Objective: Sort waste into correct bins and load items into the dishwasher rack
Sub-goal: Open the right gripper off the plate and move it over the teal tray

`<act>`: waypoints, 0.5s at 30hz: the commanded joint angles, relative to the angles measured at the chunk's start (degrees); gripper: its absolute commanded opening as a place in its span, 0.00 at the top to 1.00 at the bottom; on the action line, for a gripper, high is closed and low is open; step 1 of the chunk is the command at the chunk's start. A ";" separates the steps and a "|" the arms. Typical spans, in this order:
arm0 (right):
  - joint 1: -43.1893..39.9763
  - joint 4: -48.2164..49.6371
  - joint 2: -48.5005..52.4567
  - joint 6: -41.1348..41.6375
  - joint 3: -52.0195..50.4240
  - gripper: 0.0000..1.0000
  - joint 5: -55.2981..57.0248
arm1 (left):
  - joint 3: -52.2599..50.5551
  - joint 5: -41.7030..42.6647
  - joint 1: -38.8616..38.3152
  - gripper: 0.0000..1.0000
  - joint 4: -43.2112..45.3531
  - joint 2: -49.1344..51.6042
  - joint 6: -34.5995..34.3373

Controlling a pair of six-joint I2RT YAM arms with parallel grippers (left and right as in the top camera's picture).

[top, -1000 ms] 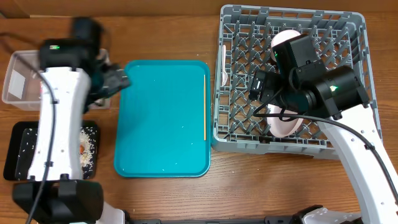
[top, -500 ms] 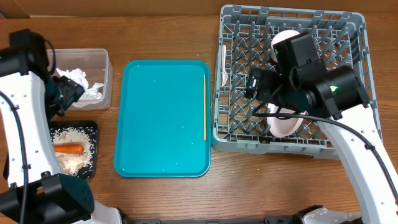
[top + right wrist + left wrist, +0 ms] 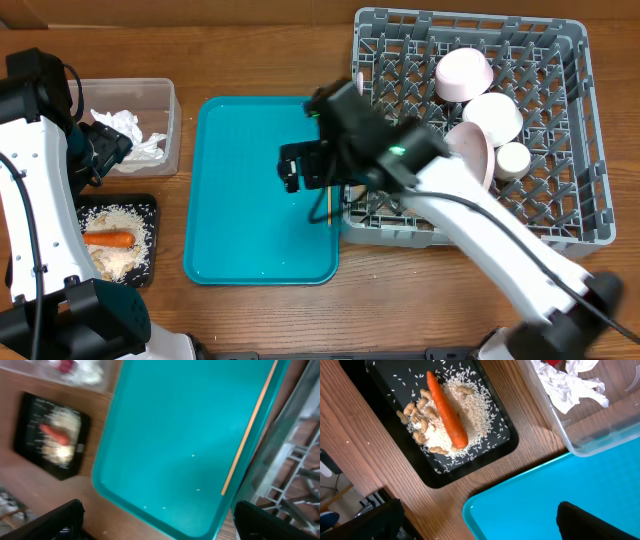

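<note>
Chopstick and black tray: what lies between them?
Right wrist view: between the chopstick and the black tray lies the teal tray floor, bare except a few white specks, then a strip of wooden table.

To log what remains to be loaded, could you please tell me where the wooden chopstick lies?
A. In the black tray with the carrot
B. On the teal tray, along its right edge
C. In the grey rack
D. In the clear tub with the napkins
B: the right wrist view shows the chopstick lying on the teal tray along its right edge, next to the dishwasher rack but not in it.
</note>
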 commanded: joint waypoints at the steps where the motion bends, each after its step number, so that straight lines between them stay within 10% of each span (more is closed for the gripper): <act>1: 1.68 0.59 7.04 1.64 0.90 0.00 3.02 | 0.35 0.02 -0.28 0.00 0.02 0.50 -1.25; 15: 5.84 -2.47 15.32 5.51 3.78 0.00 13.49 | 0.35 0.02 -0.28 0.00 0.07 0.50 -1.25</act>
